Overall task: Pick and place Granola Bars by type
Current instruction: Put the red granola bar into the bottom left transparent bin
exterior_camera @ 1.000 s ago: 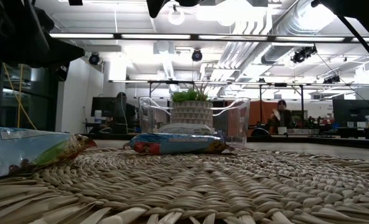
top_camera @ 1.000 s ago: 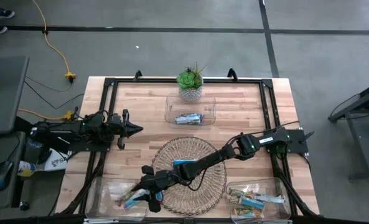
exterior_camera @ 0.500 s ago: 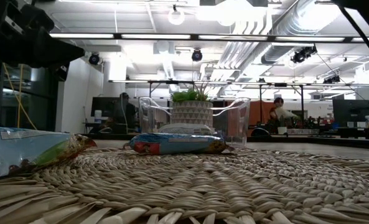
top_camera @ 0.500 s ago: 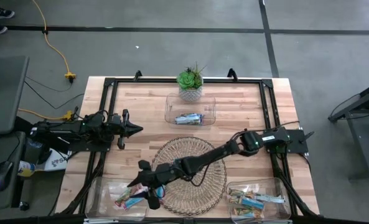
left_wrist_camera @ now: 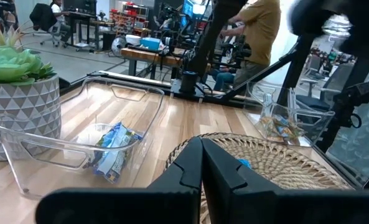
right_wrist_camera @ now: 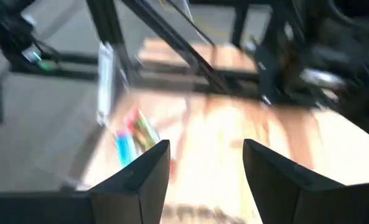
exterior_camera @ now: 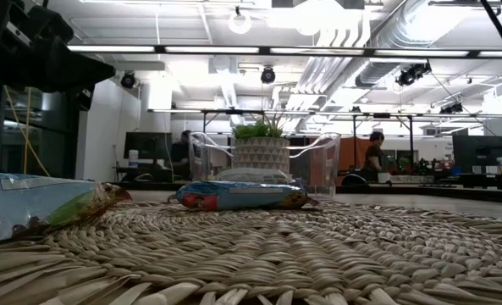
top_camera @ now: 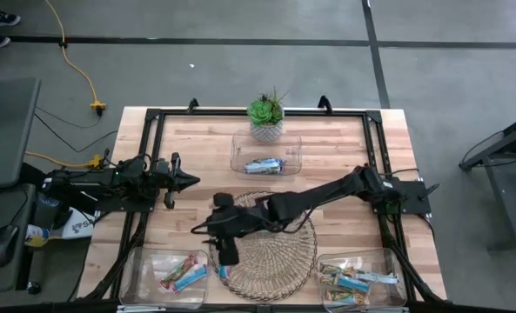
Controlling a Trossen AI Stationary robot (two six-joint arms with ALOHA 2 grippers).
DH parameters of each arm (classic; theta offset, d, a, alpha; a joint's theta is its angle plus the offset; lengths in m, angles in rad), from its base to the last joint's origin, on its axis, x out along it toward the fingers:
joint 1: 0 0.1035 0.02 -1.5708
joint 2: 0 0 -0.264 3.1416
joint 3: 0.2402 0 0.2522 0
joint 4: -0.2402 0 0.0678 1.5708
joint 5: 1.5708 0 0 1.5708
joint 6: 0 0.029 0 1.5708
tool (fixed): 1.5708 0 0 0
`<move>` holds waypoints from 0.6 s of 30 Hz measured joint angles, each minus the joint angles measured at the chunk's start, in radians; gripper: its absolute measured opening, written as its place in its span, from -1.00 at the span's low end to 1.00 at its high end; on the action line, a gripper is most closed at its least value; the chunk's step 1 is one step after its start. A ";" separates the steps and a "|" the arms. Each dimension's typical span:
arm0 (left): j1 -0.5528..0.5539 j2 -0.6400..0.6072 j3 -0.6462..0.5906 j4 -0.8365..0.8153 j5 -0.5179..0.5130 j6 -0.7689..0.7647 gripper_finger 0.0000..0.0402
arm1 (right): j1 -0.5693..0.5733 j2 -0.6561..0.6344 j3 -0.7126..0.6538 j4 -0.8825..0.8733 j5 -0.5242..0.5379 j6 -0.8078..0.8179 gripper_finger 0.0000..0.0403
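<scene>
**Desk:** Wooden counter [top_camera: 345, 148] under shop lights, wicker tray [top_camera: 279, 256] in the middle — what was I looking at?

**Operator:** I was between bars. My right gripper [top_camera: 225, 252] hung over the tray's near-left edge, beside the front-left bin [top_camera: 149, 271]. Its fingers [right_wrist_camera: 140, 177] stood well apart with nothing between them. Two Granola Bars [top_camera: 182, 272] lay in that bin.

**Desk:** Where was everything else?

**Operator:** One silvery-blue bar [top_camera: 264, 165] sat in the far bin [top_camera: 240, 149] by the potted plant [top_camera: 265, 111]. A tan-green heap [top_camera: 353, 280] filled the front-right bin [top_camera: 395, 261]. From counter height I saw two bars on the weave: a blue one [exterior_camera: 242, 196] and another [exterior_camera: 43, 203] close to the lens.

**Desk:** And the next move?

**Operator:** I judged it a fresh pick off the tray: swing back over the weave, drop onto a flat wrapper, then match it to its bin.

**Desk:** The arms?

**Operator:** My right arm reached long across the tray from its base at the counter's right edge, wrist bent down. My left gripper [top_camera: 186, 180] waited at the counter's left edge, fingers [left_wrist_camera: 190, 168] pressed together on nothing.
</scene>
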 joint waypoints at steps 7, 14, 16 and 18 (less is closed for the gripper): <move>0.000 0.000 0.000 0.000 0.000 0.000 -1.00 | -0.027 -0.041 -0.002 -0.350 0.031 0.048 -0.08; 0.000 0.000 0.000 0.000 0.000 0.000 -1.00 | -0.024 -0.032 -0.003 -0.617 0.043 0.076 -0.08; 0.000 0.000 0.000 0.000 0.000 0.000 -1.00 | -0.017 -0.028 -0.003 -0.646 0.033 0.077 -0.08; 0.000 0.000 0.000 0.000 0.000 0.000 -1.00 | -0.009 -0.026 -0.003 -0.692 0.029 0.076 -0.08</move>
